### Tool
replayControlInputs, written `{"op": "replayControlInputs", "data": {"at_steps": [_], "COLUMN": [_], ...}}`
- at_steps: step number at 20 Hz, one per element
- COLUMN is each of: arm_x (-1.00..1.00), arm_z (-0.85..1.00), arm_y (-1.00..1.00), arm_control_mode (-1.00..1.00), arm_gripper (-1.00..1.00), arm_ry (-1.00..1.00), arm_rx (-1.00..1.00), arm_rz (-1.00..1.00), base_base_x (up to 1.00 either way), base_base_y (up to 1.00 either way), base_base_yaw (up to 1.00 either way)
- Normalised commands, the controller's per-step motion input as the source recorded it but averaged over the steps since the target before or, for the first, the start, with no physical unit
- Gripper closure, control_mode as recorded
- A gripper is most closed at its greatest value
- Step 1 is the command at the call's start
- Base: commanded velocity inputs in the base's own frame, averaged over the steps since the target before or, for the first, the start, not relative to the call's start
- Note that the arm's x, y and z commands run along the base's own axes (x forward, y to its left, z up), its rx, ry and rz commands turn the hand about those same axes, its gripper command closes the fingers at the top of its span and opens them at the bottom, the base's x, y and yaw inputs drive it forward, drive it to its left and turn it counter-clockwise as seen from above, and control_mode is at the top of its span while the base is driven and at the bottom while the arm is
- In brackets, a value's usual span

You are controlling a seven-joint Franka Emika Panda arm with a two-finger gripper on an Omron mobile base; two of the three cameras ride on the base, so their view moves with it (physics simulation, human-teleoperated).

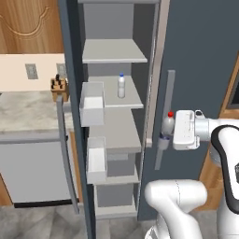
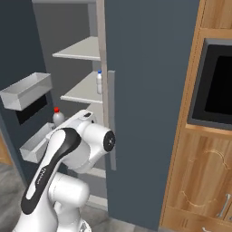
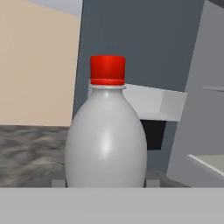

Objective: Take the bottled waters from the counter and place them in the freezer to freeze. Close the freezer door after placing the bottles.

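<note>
1. We see the freezer [image 1: 112, 60] standing open, pale grey inside, with flat shelves one above another; the blue-capped bottle [image 1: 121, 86] stands upright on a middle shelf, toward its right side.
2. Two pale bins hang on the inner face of the open freezer door [image 1: 70, 56], an upper bin [image 1: 92, 103] and a lower bin [image 1: 96, 160]; we cannot make out anything inside either.
3. Our gripper [image 1: 164, 136] is closed around the red-capped bottle [image 1: 168, 125], held upright with its cap on top, well out in front of the freezer, away from the closed dark door panel [image 1: 196, 60] to the right of the opening and its long grey handle [image 1: 165, 116].
4. In the hand view the red-capped bottle [image 3: 106, 140] hides most of what lies behind it, and its base is cut off; the fingertips are hard to see.
5. In the right base view our own arm covers the lower shelves, and only the cap and shoulder of the held bottle [image 2: 57, 117] show above it.
6. The counter [image 1: 28, 109] lies to the left beyond the open door, with a knife block [image 1: 59, 87] at its far right end.
7. The held bottle is right of the opening's right edge; the shelf below the blue-capped bottle has bare room.
</note>
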Motion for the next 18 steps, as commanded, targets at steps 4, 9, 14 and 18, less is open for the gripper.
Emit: {"op": "replayControlInputs", "data": {"at_steps": [4, 9, 14, 18], "arm_x": [0.00, 0.00, 0.00, 0.00], "arm_z": [0.00, 0.00, 0.00, 0.00], "arm_y": [0.00, 0.00, 0.00, 0.00], "arm_control_mode": [1.00, 1.00, 1.00, 1.00], "arm_gripper": [1.00, 1.00, 1.00, 1.00], "arm_ry": [0.00, 0.00, 0.00, 0.00], "arm_rx": [0.00, 0.00, 0.00, 0.00], "arm_rz": [0.00, 0.00, 0.00, 0.00], "base_base_x": [0.42, 0.39, 0.15, 0.18], "base_base_y": [0.23, 0.00, 0.07, 0.28], "base_base_yaw": [-0.03, 0.00, 0.00, 0.00]}}
